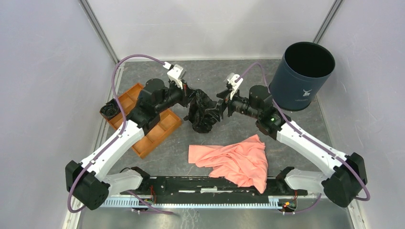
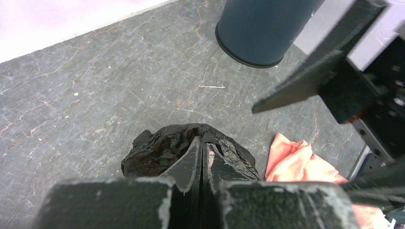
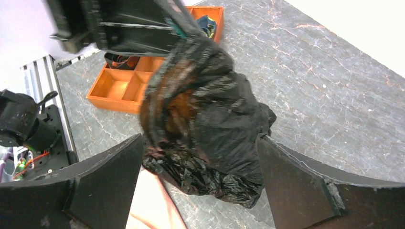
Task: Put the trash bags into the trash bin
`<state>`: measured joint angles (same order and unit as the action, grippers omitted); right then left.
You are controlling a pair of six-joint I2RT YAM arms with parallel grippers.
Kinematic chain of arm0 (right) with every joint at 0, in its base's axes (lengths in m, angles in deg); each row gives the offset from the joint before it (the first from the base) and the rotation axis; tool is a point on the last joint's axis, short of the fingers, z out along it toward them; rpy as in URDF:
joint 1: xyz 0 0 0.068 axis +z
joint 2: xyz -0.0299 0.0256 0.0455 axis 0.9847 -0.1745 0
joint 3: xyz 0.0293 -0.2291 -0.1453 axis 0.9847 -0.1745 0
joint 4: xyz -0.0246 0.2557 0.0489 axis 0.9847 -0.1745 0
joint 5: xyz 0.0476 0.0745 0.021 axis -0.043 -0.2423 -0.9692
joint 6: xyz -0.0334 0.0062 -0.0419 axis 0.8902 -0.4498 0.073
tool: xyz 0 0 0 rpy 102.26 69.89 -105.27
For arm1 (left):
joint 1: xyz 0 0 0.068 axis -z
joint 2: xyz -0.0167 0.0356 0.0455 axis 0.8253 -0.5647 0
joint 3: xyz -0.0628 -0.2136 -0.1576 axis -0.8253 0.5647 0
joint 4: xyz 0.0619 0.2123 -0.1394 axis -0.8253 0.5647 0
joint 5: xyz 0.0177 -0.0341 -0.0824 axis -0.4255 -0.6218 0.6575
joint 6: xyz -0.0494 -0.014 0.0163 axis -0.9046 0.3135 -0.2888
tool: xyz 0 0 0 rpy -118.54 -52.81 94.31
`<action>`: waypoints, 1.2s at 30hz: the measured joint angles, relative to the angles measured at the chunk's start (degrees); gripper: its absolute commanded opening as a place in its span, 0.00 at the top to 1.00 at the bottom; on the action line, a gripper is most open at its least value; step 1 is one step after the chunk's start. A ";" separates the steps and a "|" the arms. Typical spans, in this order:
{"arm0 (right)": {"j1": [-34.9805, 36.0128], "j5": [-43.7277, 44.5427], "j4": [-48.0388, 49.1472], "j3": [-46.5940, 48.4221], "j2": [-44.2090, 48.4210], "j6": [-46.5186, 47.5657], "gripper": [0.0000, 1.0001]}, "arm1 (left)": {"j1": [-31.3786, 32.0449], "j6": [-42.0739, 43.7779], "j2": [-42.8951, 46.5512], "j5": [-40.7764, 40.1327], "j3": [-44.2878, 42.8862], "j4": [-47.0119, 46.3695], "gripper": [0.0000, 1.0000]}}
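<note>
A crumpled bundle of black trash bags [image 1: 202, 112] hangs at the table's middle, its lower part near the surface. My left gripper [image 1: 195, 98] is shut on the bundle's top; in the left wrist view its fingers [image 2: 193, 160] are pressed together on the black film [image 2: 157, 148]. My right gripper [image 1: 218, 106] is open, its fingers [image 3: 110, 181] standing on either side of the bundle [image 3: 210, 124] without closing on it. The navy trash bin [image 1: 302, 76] stands upright at the back right, open and dark inside, and also shows in the left wrist view [image 2: 262, 28].
A salmon-pink cloth [image 1: 236, 160] lies in front of the bundle. An orange compartmented tray [image 1: 153, 121] lies to the left under my left arm, with a small black round object [image 1: 110, 110] at its left end. White walls enclose the table.
</note>
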<state>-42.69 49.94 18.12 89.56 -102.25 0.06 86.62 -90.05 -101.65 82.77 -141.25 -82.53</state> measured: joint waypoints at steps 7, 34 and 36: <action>8.41 12.68 -6.45 3.82 1.36 1.40 0.03 | 0.00 0.00 -2.05 -0.55 -1.09 2.51 0.98; -20.35 9.81 1.29 -11.65 -1.86 -16.87 1.00 | -0.26 -2.62 -3.91 -7.06 -2.69 5.38 0.01; -22.47 8.79 1.20 -13.81 -1.86 -16.87 1.00 | -1.01 -4.00 -6.47 -4.55 -3.56 5.29 0.00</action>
<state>-65.16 58.72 19.32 75.75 -104.11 -16.82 85.62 -94.05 -108.12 78.22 -144.82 -77.24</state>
